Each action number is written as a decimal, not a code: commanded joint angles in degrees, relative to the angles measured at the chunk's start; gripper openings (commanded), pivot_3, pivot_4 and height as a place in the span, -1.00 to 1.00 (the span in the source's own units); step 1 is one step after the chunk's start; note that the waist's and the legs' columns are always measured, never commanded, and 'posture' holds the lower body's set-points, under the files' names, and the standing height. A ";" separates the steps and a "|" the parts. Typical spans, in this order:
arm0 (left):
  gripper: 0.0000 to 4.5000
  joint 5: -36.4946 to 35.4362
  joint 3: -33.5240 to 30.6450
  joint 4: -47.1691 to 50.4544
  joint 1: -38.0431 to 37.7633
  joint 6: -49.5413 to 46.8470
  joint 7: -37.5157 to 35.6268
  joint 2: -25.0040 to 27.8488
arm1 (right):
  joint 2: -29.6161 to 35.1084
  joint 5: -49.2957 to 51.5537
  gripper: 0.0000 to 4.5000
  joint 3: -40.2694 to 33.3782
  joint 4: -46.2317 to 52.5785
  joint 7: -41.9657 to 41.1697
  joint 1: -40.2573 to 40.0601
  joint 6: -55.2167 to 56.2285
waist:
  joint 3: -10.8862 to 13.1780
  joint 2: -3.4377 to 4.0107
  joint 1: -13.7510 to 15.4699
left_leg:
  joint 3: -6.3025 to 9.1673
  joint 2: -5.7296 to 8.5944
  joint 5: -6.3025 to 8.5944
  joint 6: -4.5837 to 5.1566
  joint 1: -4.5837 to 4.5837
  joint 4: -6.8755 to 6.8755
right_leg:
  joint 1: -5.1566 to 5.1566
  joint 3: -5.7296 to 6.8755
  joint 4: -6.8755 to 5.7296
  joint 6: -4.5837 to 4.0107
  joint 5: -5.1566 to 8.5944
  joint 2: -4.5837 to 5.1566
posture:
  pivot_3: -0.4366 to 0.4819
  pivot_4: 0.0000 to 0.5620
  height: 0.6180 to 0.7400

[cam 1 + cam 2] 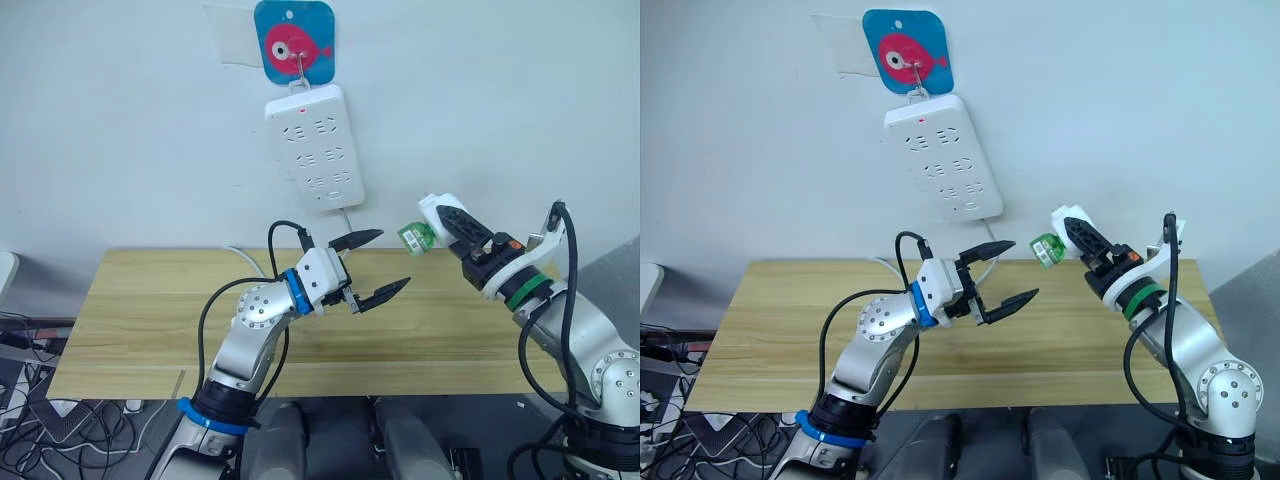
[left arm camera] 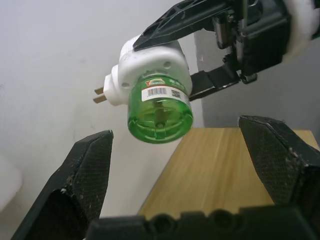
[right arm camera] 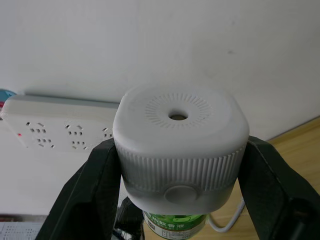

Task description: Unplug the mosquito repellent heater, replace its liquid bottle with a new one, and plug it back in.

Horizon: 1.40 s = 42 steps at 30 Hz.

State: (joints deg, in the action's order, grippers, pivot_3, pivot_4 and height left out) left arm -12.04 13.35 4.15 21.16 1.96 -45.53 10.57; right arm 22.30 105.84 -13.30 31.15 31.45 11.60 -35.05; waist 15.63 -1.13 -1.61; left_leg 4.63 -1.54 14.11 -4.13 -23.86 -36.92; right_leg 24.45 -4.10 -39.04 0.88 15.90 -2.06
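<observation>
Nearest, left gripper [image 1: 379, 264] with jaws wide open above the table [image 1: 140, 300], holding nothing. Farther right, right gripper [image 1: 448, 225] clamped on the heater [image 2: 150, 62], unplugged, in the air, green bottle [image 2: 160, 112] still attached. Behind, power strip [image 1: 315, 145] on the wall. Risk: bottle slipping and falling if the left jaws close off-centre while unscrewing.
</observation>
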 commanded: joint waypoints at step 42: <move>0.00 2.50 2.08 -4.01 2.41 4.62 5.65 -4.90 | 1.42 -0.01 0.29 5.10 4.58 -0.33 -0.83 6.28 | -0.02 0.01 0.03 | 0.04 0.01 -0.02 0.02 0.06 -0.07 | -0.11 0.04 -0.06 -0.27 -0.17 0.10 | 0.06 -0.10 1.00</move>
State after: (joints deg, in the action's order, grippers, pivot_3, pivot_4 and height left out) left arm -8.84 15.35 -0.71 23.27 5.28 -39.65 6.32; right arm 23.46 105.25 -8.08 32.73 31.50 10.16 -29.38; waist 15.62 -1.12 -1.59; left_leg 4.66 -1.54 14.09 -4.11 -23.79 -36.99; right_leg 24.34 -4.06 -39.11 0.61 15.73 -1.96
